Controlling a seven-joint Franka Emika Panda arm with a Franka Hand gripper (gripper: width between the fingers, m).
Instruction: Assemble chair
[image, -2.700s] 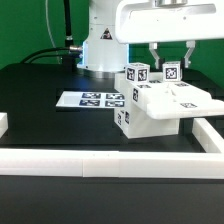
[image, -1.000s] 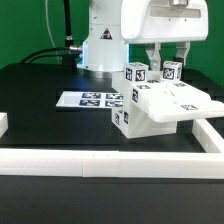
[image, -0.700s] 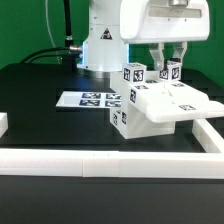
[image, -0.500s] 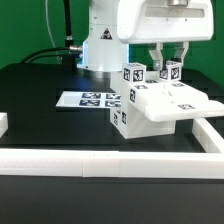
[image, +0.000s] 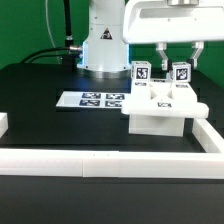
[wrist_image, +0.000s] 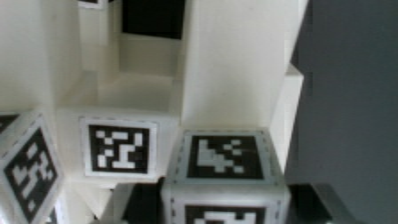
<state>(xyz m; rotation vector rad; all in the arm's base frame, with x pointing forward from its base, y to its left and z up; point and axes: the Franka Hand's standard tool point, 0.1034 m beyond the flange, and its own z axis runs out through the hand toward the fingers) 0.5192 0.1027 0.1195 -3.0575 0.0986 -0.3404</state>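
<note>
The chair (image: 160, 112) is a blocky white body standing on the black table, with two tagged posts rising from its top. My gripper (image: 180, 66) comes down from above and is shut on the post (image: 181, 72) nearer the exterior view's right. The other post (image: 142, 73) stands free beside it. In the wrist view the gripped post's tagged end (wrist_image: 222, 205) sits between the dark fingers (wrist_image: 143, 205), and the chair's white panels (wrist_image: 231, 70) stretch away beyond it.
The marker board (image: 95, 100) lies flat on the table at the chair's left in the exterior view. A long white border rail (image: 100, 160) runs along the front, with another piece (image: 208, 135) at the right. The arm's base (image: 105, 45) stands behind.
My gripper has closed on the post and shifted toward the exterior view's right. The chair body has turned and moved right with it, now facing the camera squarely.
</note>
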